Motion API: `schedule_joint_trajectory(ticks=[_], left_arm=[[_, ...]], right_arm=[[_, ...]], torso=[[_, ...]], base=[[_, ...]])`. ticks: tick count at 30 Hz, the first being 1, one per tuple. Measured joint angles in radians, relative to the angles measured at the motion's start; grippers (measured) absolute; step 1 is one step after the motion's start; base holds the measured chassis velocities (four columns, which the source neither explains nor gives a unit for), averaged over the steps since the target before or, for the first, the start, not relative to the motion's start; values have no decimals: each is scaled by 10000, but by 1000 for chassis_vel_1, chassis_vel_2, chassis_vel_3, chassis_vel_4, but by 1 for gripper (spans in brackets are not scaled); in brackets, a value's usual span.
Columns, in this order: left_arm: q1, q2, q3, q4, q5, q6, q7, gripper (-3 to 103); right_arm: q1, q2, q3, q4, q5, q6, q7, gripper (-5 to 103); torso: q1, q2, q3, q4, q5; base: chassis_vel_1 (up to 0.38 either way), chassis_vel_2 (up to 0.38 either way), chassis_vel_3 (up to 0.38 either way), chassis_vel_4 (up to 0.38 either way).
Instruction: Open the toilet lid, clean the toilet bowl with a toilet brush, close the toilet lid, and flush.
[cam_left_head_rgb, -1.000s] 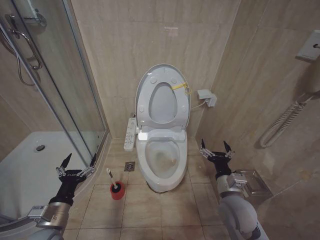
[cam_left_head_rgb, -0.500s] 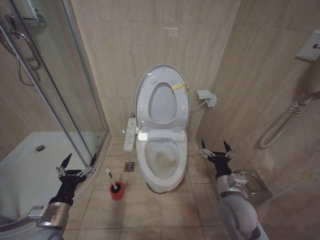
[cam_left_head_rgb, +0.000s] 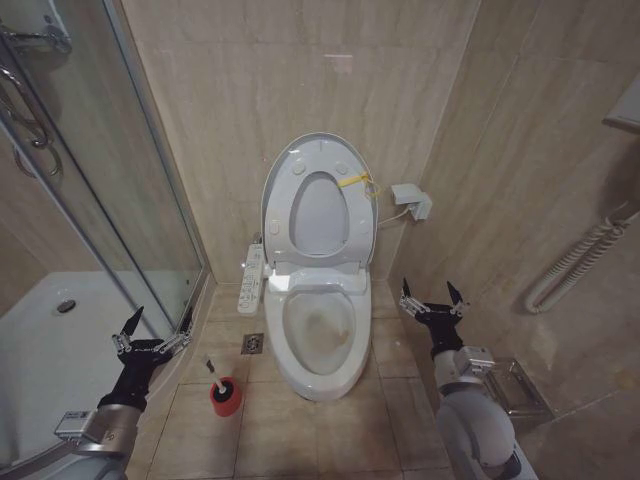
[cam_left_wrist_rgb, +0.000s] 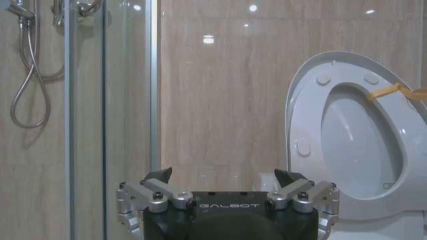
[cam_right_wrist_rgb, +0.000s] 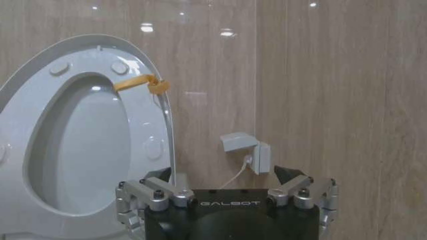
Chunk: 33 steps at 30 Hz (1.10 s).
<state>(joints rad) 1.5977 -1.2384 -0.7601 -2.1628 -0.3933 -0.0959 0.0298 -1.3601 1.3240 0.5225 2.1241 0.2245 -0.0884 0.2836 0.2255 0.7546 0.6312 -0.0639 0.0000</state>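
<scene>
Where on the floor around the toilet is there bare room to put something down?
Bare tile lies right of the toilet bowl, between it and the right gripper, and in front of the bowl. The left side is crowded: the toilet brush in its red cup, a floor drain, the button panel and the left gripper.
</scene>
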Motion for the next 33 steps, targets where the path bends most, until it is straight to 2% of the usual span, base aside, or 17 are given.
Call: schedule_joint_trajectory(ticks=[33], left_arm=[[-10, 0, 0, -1, 0, 0, 0, 100]], right_arm=[[4, 0, 0, 0, 0, 0, 0, 100]], torso=[[13, -3, 5, 1, -1]], base=[[-45, 49, 49, -48]])
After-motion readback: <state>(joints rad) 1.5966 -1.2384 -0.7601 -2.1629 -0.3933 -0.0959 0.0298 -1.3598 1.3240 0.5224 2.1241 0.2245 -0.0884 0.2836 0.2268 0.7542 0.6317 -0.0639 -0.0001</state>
